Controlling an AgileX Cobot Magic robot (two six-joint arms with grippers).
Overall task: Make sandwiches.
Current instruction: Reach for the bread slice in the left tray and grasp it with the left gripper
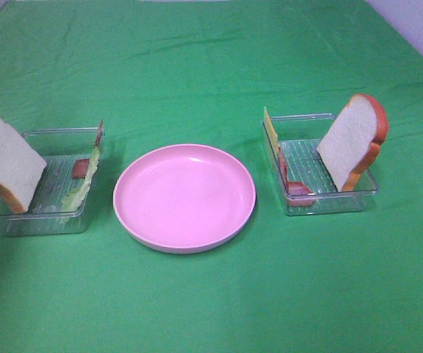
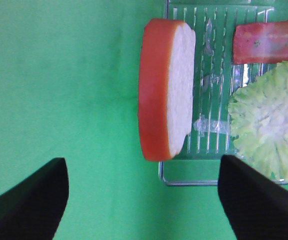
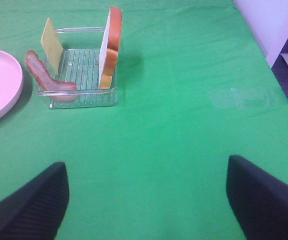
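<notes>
Nothing stacked yet; my left gripper (image 2: 144,200) and right gripper (image 3: 146,200) gape empty, so probably the bread (image 1: 5,165) at nine o'clock goes first.

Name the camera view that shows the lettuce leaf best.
The left wrist view: the lettuce leaf appears large and face-on, frilled edge plain, though cropped at the frame. The exterior high view shows only a thin edge-on strip in the left tray. The right wrist view misses it.

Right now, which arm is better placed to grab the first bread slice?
Left, likely. The left pincer hangs open right by a bread slice in its tray; the right pincer, also open, is far across the cloth from the other bread slice.
</notes>
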